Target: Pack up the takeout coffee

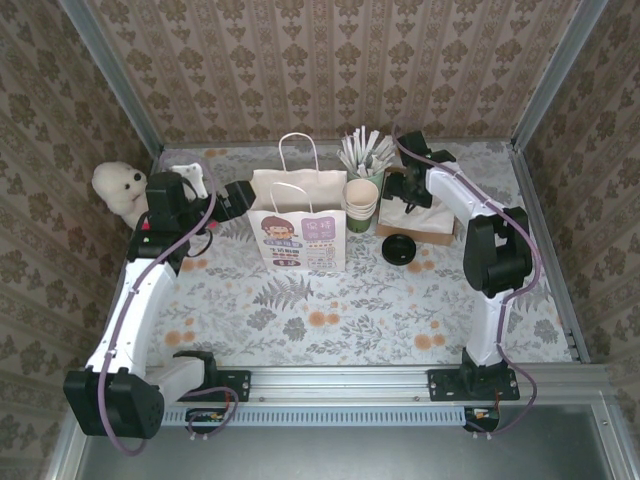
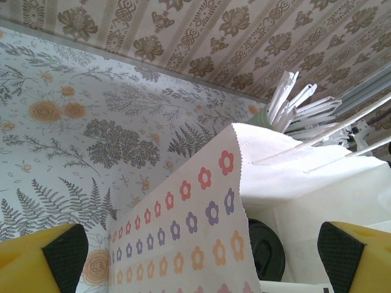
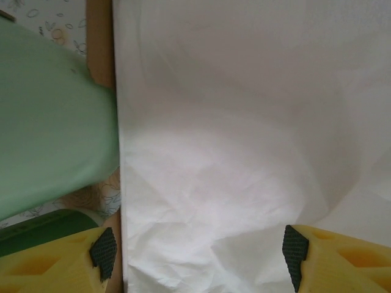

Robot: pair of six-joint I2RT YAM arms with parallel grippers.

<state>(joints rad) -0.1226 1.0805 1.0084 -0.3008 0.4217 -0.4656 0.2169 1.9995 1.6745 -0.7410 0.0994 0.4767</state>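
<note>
The white paper bag (image 1: 297, 225) stands upright in the middle of the table, its mouth open. Down inside it I see a round black lid (image 2: 266, 247) with a sip hole, which I take for the takeout coffee; the cup's body is hidden by the bag's wall. My left gripper (image 1: 240, 197) is at the bag's left side, open wide, with the flowered side panel (image 2: 195, 232) standing between its fingers (image 2: 64, 253) untouched. My right gripper (image 1: 400, 195) hovers open over white napkins (image 3: 244, 152), nothing between its pads (image 3: 104, 253).
The napkins lie in a brown box (image 1: 415, 222) right of the bag. A stack of cream cups (image 1: 361, 197) and a pale green holder of white sticks (image 1: 365, 155) stand between bag and box. A loose black lid (image 1: 398, 249) lies in front. A plush toy (image 1: 120, 190) sits far left.
</note>
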